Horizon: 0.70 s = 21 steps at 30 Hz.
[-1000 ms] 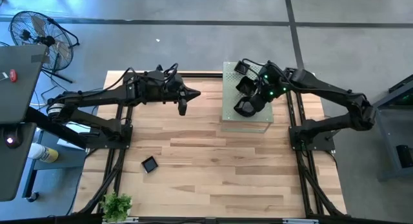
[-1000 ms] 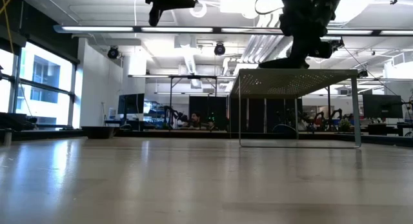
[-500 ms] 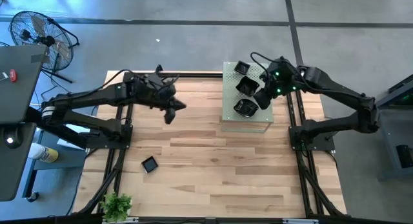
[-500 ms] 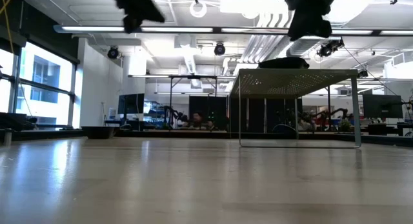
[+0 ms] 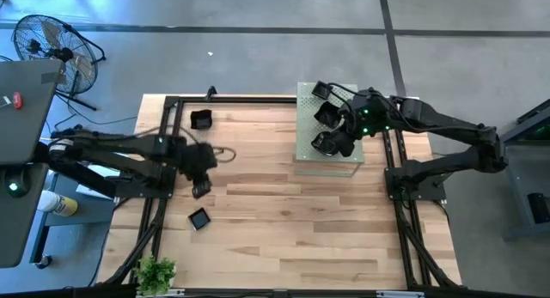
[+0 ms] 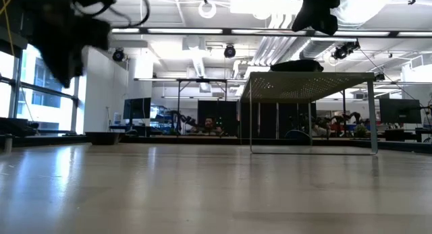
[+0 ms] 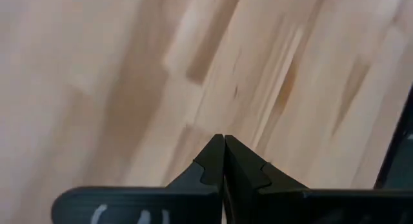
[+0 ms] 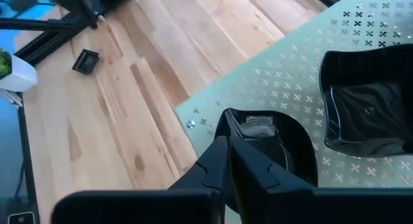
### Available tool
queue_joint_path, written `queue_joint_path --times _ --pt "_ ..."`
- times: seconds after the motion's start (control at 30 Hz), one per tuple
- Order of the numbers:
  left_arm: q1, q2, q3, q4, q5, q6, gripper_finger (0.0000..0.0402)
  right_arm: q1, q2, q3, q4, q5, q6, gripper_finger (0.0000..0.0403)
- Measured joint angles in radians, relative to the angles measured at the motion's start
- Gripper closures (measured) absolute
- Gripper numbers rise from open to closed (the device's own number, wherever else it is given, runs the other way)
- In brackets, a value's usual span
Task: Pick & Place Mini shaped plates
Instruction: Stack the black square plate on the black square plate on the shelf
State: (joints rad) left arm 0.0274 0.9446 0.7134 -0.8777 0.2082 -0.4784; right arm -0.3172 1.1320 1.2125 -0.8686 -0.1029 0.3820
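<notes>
Over the board (image 5: 327, 161), the right claw (image 8: 227, 161) hovered above a plate (image 8: 271, 143), fingers pressed together, holding nothing. Recommend spreading before descending onto the rim. Left claw (image 7: 224, 161), likewise closed, hung over bare table (image 5: 284, 221); its surroundings were motion-blurred. Two plates (image 5: 199, 218) lay beyond it.

no legible text, labels or numbers anywhere
</notes>
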Motion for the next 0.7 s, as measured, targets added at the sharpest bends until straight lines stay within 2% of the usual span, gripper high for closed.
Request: queue_joint_path --times 0.17,0.33,0.53,0.7 --pt "-0.115 0.005 -0.161 0.093 0.033 -0.22 0.0394 0.0 0.0 0.0 0.014 0.007 -0.002 0.04" --pt "-0.209 0.008 -0.244 0.156 0.082 -0.362 0.0374 0.0 0.0 0.0 0.017 0.01 -0.008 0.0395" --pt "-0.298 0.008 -0.27 0.178 0.065 -0.423 0.0334 -0.001 0.0 0.0 0.021 0.01 -0.008 0.04" --pt "-0.338 0.008 -0.319 0.244 0.049 -0.471 0.0328 0.0 0.0 0.0 0.021 0.01 -0.008 0.0399"
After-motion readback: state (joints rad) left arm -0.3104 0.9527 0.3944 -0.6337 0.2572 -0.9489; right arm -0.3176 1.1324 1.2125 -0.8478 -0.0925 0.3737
